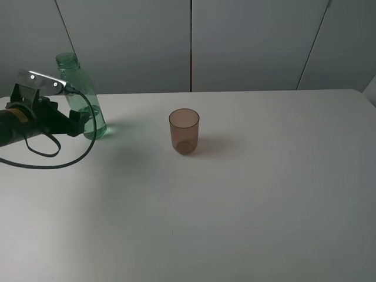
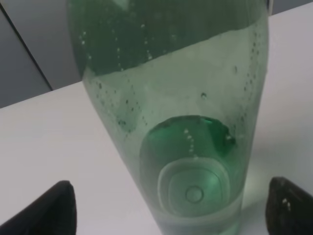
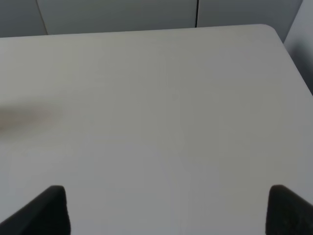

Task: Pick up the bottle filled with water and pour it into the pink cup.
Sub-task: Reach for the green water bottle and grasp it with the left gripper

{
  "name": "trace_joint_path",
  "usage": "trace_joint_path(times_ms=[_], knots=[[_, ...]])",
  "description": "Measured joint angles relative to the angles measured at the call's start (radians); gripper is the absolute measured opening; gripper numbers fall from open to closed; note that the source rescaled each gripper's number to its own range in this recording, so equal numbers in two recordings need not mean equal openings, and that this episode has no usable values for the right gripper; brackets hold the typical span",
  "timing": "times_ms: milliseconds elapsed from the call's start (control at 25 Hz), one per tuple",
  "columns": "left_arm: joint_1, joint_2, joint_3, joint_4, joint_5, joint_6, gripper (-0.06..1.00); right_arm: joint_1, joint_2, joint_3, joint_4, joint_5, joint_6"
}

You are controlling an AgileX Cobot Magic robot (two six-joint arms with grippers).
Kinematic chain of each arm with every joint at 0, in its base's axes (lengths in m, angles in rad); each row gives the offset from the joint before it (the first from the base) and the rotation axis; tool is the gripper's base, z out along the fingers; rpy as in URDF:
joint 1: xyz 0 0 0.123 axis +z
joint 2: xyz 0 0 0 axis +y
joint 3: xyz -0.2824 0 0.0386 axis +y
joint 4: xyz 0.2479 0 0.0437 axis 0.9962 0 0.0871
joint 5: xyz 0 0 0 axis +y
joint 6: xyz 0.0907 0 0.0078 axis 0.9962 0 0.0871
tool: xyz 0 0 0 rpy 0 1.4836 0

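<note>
- Bottle (image 1: 78, 79) (image 2: 176, 122) stands at the frame's far left, near the table (image 1: 264, 205) back edge.
- Left gripper (image 1: 82, 121) (image 2: 171, 210): jaws spread, straddling the bottle's lower body.
- Pink cup (image 1: 184, 131): centre frame, well apart from the bottle, wide tabletop around it.
- Right gripper (image 3: 166, 210): jaws spread, holding nothing.

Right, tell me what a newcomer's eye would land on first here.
The green bottle stands uncapped at the far left of the white table. The left gripper is open around its lower body and not yet touching it. The pink cup stands alone near the middle of the table, apparently empty.
</note>
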Motion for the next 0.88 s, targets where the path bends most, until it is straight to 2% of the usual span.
trace_joint_path(times_ms=[280, 880], knots=[[0.0, 0.01, -0.019, 0.007, -0.049, 0.0, 1.0, 0.0, 0.0, 0.0, 0.0, 0.0, 0.0], [0.0, 0.1, -0.109, 0.054, -0.059, 0.0, 1.0, 0.0, 0.0, 0.0, 0.0, 0.0, 0.0]])
